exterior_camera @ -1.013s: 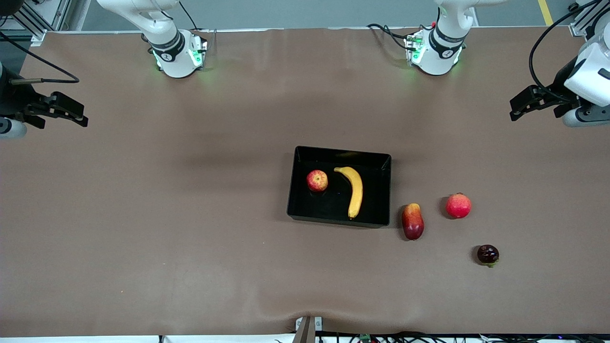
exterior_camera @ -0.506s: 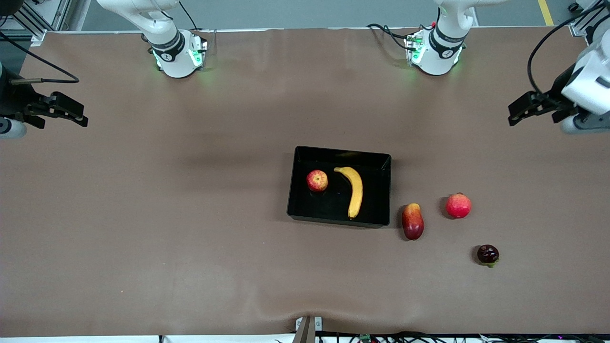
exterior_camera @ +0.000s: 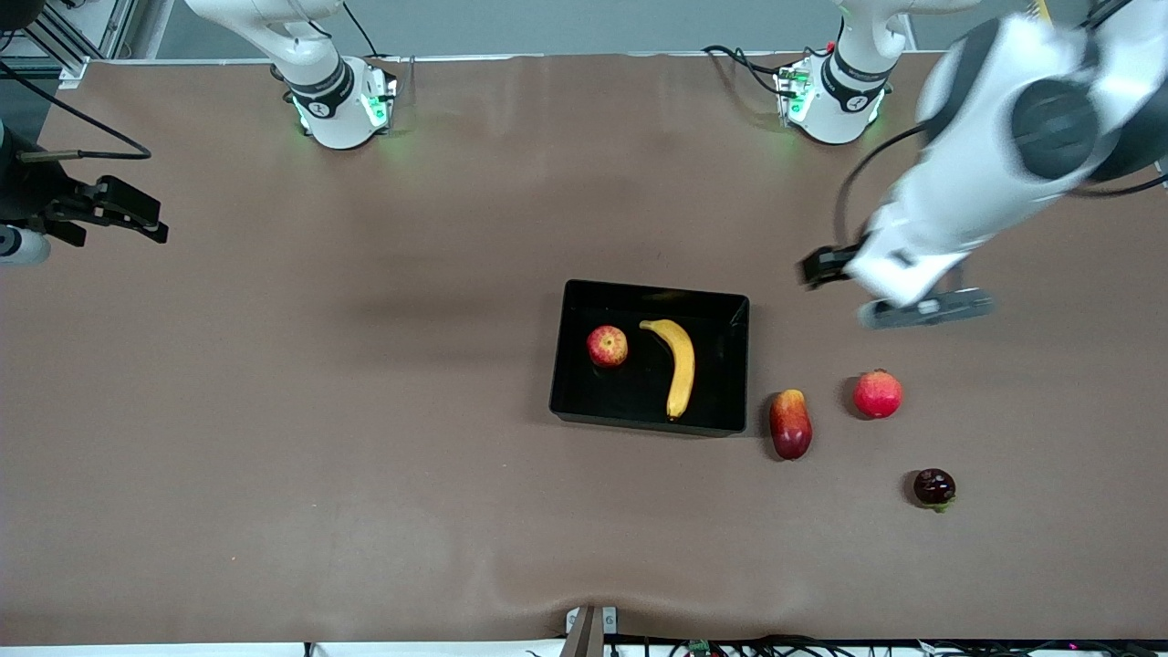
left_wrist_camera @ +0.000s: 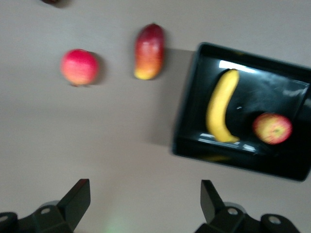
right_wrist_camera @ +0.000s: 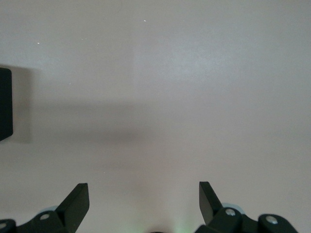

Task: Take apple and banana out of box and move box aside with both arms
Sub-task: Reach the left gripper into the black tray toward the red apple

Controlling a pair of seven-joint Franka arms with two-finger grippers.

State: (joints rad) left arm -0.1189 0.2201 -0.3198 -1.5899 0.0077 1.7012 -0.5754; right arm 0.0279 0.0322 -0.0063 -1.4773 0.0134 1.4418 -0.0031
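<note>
no readable text, labels, brands or nos. anywhere in these views. the arm bases carry small dark round marks, too small to make out. box, fruits, tabletop: no print or stickers showing.
</note>
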